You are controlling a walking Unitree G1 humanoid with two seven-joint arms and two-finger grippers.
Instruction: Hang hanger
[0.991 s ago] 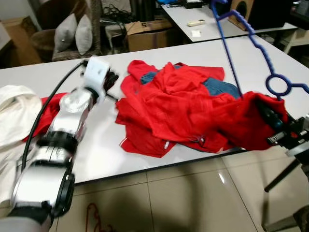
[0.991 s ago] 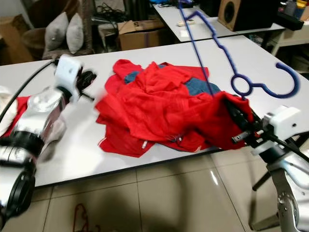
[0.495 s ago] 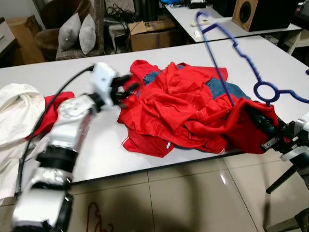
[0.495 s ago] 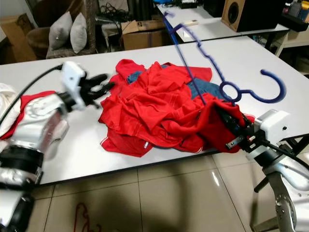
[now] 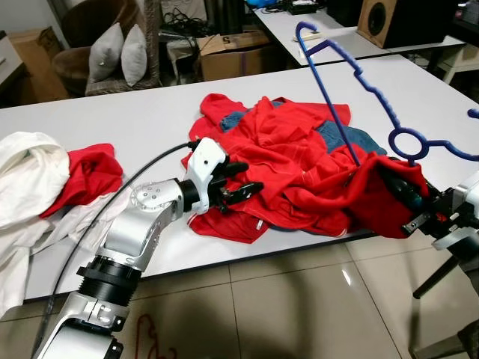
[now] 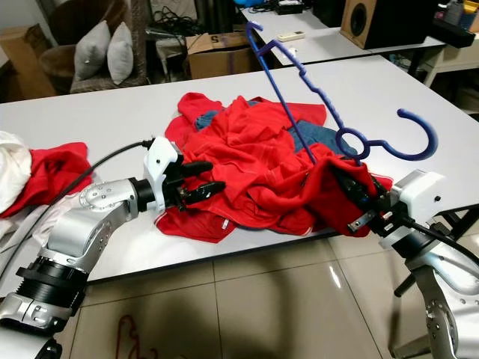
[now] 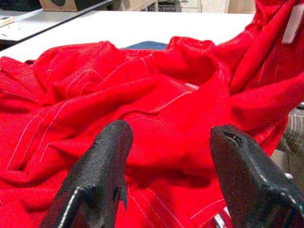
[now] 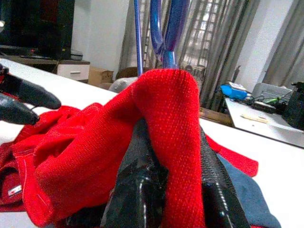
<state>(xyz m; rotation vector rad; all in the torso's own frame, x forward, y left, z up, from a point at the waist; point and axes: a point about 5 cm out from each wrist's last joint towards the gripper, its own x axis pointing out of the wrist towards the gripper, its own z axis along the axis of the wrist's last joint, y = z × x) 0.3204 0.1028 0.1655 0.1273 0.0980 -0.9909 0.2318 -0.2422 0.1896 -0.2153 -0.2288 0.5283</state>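
Note:
A blue plastic hanger [image 8: 172, 28] stands up from a fold of the red garment [image 5: 277, 157] at the table's front right edge. My right gripper [image 6: 352, 191] is shut on that red fold, with the hanger's neck rising just above it. The rest of the red garment lies crumpled in the middle of the white table [image 5: 112, 120], over a blue garment [image 5: 340, 138]. My left gripper [image 5: 243, 178] is open at the pile's front left edge, its fingers [image 7: 102, 161] spread just above the red cloth.
White cloth [image 5: 26, 168] and a smaller red cloth [image 5: 90, 172] lie at the table's left end. Behind stand a second white table [image 5: 337, 37], a cardboard box [image 5: 232, 52], a chair with grey cushions [image 5: 112, 52] and a speaker [image 5: 393, 19]. Tiled floor lies in front.
My left arm has swung from the table's left part down to the front left edge of the red pile, fingers open. The hanger's top has tipped leftward in my right gripper.

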